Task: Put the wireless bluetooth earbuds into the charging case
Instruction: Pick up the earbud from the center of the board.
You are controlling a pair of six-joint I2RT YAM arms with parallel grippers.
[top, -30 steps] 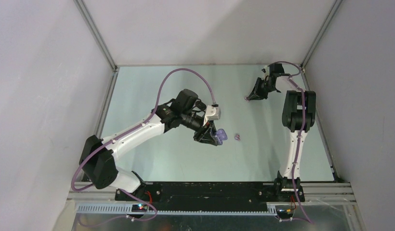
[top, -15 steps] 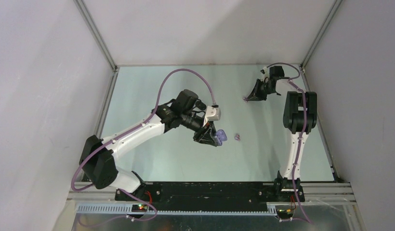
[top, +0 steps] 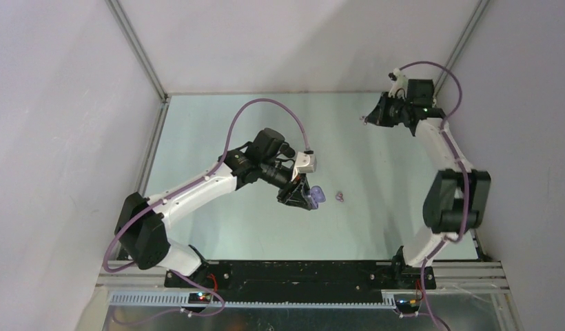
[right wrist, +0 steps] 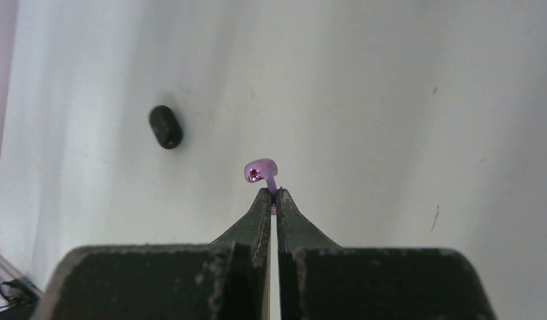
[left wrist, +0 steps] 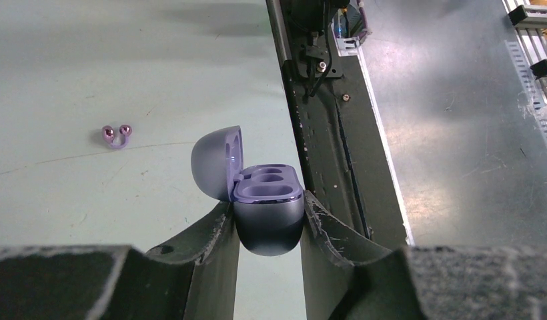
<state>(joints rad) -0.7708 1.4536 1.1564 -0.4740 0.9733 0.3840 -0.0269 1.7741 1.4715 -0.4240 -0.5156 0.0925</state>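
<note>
left gripper (left wrist: pixel 267 205) clamped on case (left wrist: pixel 267 230) base; case upright, lid open sideways over one finger, sockets up; loose earbud (left wrist: pixel 116 135) on table (left wrist: pixel 57 67) ahead-left of tips, open end pointing away; right gripper (right wrist: pixel 271 195) pinching second earbud (right wrist: pixel 261 171) by band, long axis along fingers, bead end forward; black bud (right wrist: pixel 165 126) ahead-left

Pale green table (top: pixel 197 124) w/ grey walls (top: pixel 59 103) on 3 sides; metal posts (top: pixel 136 49) at far corners, black rail (top: pixel 300 274) along near edge.

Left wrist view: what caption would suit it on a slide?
Left gripper holds the open, empty charging case; a purple earbud lies on the table.
</note>
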